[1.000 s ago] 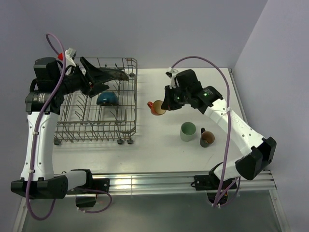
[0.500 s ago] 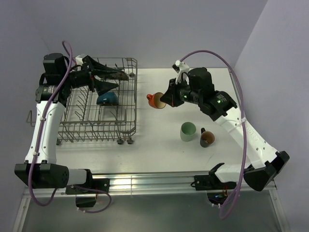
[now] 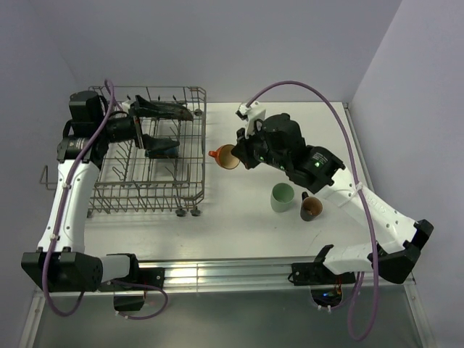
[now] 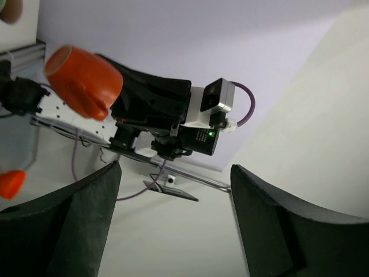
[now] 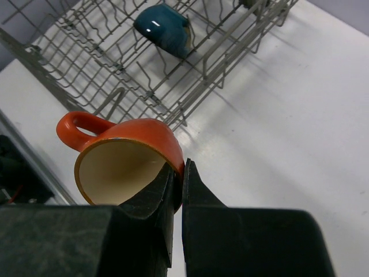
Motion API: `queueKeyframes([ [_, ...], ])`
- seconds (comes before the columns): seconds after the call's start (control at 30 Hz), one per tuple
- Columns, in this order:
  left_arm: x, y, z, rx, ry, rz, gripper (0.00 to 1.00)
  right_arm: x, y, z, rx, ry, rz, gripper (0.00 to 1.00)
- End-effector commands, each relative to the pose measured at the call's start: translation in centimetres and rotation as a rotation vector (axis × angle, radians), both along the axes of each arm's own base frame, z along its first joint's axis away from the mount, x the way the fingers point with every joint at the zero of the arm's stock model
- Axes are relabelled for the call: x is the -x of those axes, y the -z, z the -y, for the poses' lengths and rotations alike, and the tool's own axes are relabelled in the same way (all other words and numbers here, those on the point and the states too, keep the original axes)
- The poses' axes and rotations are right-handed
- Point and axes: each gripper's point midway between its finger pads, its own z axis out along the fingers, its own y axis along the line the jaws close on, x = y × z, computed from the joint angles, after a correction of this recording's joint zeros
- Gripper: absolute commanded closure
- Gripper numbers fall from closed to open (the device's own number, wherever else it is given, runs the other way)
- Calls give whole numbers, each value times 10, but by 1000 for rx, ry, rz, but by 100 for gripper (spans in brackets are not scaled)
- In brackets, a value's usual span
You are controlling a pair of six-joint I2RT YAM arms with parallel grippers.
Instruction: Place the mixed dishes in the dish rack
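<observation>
1. Your left gripper (image 4: 176, 190) hangs over the far part of the rack (image 3: 145, 190). Its jaws are spread wide, with nothing between them.
2. A dark plate (image 3: 180, 110) stands on edge along the rack's far side. From above you can hardly tell it from the gripper's upper finger.
3. The blue bowl (image 5: 164, 26) lies tipped among the tines, near the rack's middle and partly under the left gripper.
4. Just right of the rack, your right gripper (image 5: 180, 173) is clamped on the rim of the orange cup (image 5: 144, 130). The cup is clear of the table (image 3: 239, 225), tilted, with its handle toward the rack.
5. The green mug (image 3: 283, 197) stands upright on the table, nearer you than the held cup.
6. The brown cup (image 3: 312, 209) sits just right of the mug, under the right arm.
</observation>
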Motion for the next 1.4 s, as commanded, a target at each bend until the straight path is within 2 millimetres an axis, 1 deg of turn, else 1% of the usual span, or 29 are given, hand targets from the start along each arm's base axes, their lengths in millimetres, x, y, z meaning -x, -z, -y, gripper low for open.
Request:
queueKeyframes([
  [0.0, 24, -20, 0, 75, 32, -8, 15, -6, -49, -1, -41, 17, 171, 100],
  [0.03, 25, -20, 0, 84, 32, -22, 13, -7, -49, -1, -25, 24, 187, 100],
  [0.1, 23, -18, -1, 96, 23, -71, 10, -1, -47, -9, 26, 0, 239, 100],
  [0.13, 23, -21, -1, 96, 23, -74, 10, -3, -44, -8, 59, 6, 268, 100],
  [0.17, 22, -20, 0, 88, 24, -72, 10, 4, -45, -13, 65, -7, 286, 100],
  [0.2, 17, -15, 0, 83, 20, -113, 10, 5, -47, -14, 68, -5, 308, 100],
  [0.23, 16, -19, -1, 79, 17, -108, 10, 6, -46, -15, 90, -14, 331, 100],
  [0.27, 13, -19, 0, 74, 15, -109, 10, 4, -46, -12, 106, 11, 348, 100],
  [0.3, 9, -17, 0, 71, 12, -126, 10, 7, -49, -16, 106, 11, 370, 100],
  [0.37, 6, -16, 1, 62, 16, -149, 11, 4, -51, -12, 147, 44, 415, 100],
  [0.4, 8, -14, 3, 54, 26, -161, 12, 6, -57, -15, 134, 44, 440, 100],
  [0.43, 11, -10, 5, 45, 36, -214, 12, 5, -58, -15, 151, 46, 468, 100],
  [0.47, 11, -2, 6, 24, 55, -199, 14, 6, -60, -15, 151, 48, 484, 100],
  [0.5, 14, 3, 9, 14, 82, -211, 15, 4, -67, -14, 139, 67, 510, 100],
  [0.53, 18, 2, 11, 1, 100, -203, 15, 5, -68, -16, 150, 55, 528, 100],
  [0.57, 20, 16, 12, -27, 129, -231, 15, 5, -71, -16, 149, 53, 537, 100],
  [0.6, 24, 21, 14, -43, 153, -238, 15, 5, -74, -16, 145, 53, 543, 100],
  [0.63, 27, 19, 15, -60, 167, -220, 15, 6, -79, -17, 134, 51, 548, 100],
  [0.67, 28, 30, 15, -85, 192, -243, 14, 7, -81, -18, 130, 45, 548, 100],
  [0.7, 29, 33, 14, -97, 202, -242, 14, 8, -83, -19, 122, 39, 547, 100],
  [0.73, 29, 32, 14, -120, 210, -190, 14, 10, -89, -21, 98, 28, 546, 100],
  [0.8, 24, 35, 15, -133, 212, -190, 15, 12, -94, -23, 79, 20, 544, 100],
  [0.83, 24, 36, 15, -135, 214, -189, 15, 14, -100, -27, 59, 3, 543, 100],
  [0.93, 24, 42, 16, -146, 217, -191, 15, 20, -108, -37, 35, -53, 540, 100],
  [1.2, 20, 43, 17, -150, 194, -169, 15, 29, -121, -62, -30, -152, 534, 100],
  [1.23, 17, 40, 18, -140, 184, -158, 15, 27, -117, -68, -24, -162, 525, 100],
  [1.3, 18, 36, 20, -131, 176, -148, 15, 29, -114, -77, -38, -188, 514, 100],
  [1.33, 17, 34, 21, -122, 168, -162, 15, 29, -113, -79, -43, -195, 510, 100],
  [1.37, 17, 30, 22, -118, 165, -132, 15, 30, -114, -81, -52, -200, 509, 100],
])
